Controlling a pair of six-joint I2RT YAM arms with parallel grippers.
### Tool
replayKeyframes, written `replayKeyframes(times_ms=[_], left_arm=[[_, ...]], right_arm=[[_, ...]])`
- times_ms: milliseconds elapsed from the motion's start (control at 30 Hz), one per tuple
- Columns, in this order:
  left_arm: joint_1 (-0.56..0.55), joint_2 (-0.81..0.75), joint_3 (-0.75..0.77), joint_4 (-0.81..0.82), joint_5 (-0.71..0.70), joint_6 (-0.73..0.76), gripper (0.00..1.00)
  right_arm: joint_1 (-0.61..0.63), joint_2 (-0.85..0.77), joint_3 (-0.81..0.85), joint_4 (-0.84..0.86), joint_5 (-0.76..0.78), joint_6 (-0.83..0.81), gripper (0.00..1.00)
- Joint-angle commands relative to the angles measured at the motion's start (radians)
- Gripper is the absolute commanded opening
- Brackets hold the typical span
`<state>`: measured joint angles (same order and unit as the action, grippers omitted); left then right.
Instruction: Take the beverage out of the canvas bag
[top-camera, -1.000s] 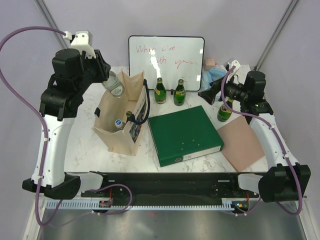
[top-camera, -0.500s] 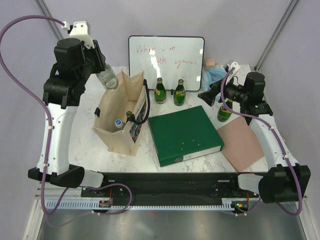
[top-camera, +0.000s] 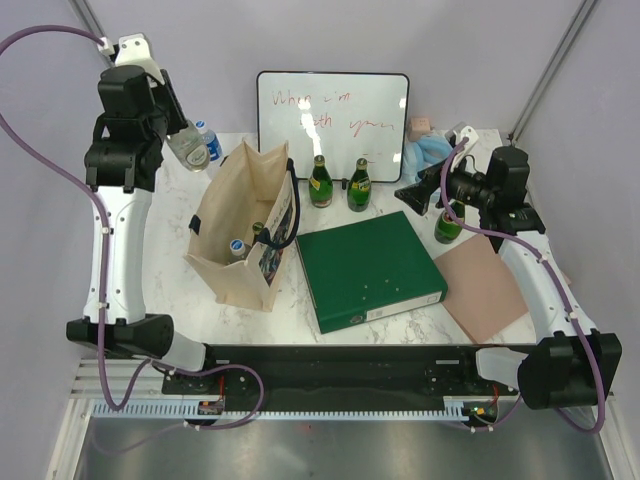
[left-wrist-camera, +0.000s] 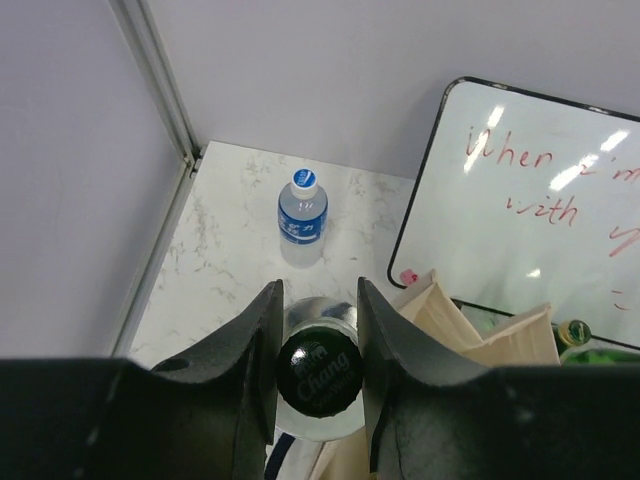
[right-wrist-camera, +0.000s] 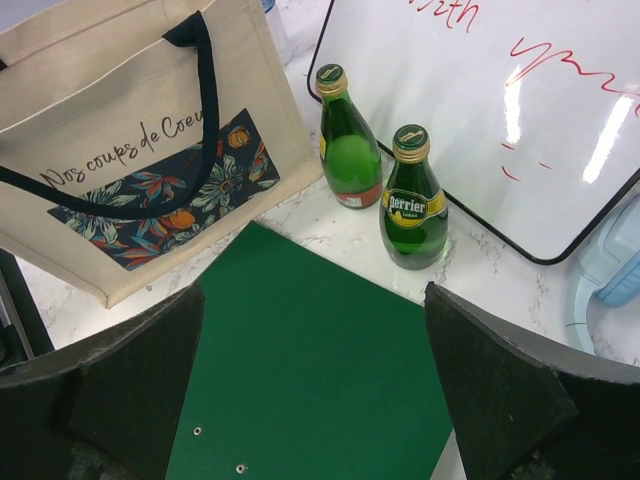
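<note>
The beige canvas bag (top-camera: 243, 222) stands upright at the left of the table, its printed side showing in the right wrist view (right-wrist-camera: 130, 150). My left gripper (top-camera: 183, 148) is shut on a clear Chang bottle (top-camera: 190, 152) with a black cap (left-wrist-camera: 319, 372), held in the air above the table, behind and left of the bag's mouth. The fingers (left-wrist-camera: 250, 340) press on both sides of the bottle's neck. A blue-capped bottle (top-camera: 237, 245) and a green bottle top (top-camera: 258, 230) show inside the bag. My right gripper (top-camera: 410, 190) is open and empty above the green binder (right-wrist-camera: 310, 370).
A small blue-capped water bottle (top-camera: 207, 140) stands at the back left (left-wrist-camera: 301, 215). Two green Perrier bottles (top-camera: 320, 182) (top-camera: 359, 186) stand before the whiteboard (top-camera: 333, 115); a third one (top-camera: 450, 222) is at the right. A green binder (top-camera: 368, 268) and a pink board (top-camera: 486, 285) lie flat.
My left arm has carried the Chang bottle back and to the left. The right arm has barely moved.
</note>
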<state>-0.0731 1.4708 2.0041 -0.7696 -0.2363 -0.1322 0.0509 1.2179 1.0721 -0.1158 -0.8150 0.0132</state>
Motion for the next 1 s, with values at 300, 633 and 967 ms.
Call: replayKeyframes(times_ms=[300,633,967], left_arm=[[0.052,0.071,-0.074,0.351,-0.095,-0.043,0.02],[0.072,0.143,-0.182,0.461,-0.117,-0.032,0.02],[0.105,0.192,-0.321,0.601,-0.132,-0.046,0.02]], right_arm=[[0.009,-0.049,-0.032,0.013,-0.024,-0.004,0.98],[0.009,-0.038,-0.029,0.013,-0.019,-0.004,0.98],[0.012,-0.026,0.009,-0.004,-0.038,-0.004,0.98]])
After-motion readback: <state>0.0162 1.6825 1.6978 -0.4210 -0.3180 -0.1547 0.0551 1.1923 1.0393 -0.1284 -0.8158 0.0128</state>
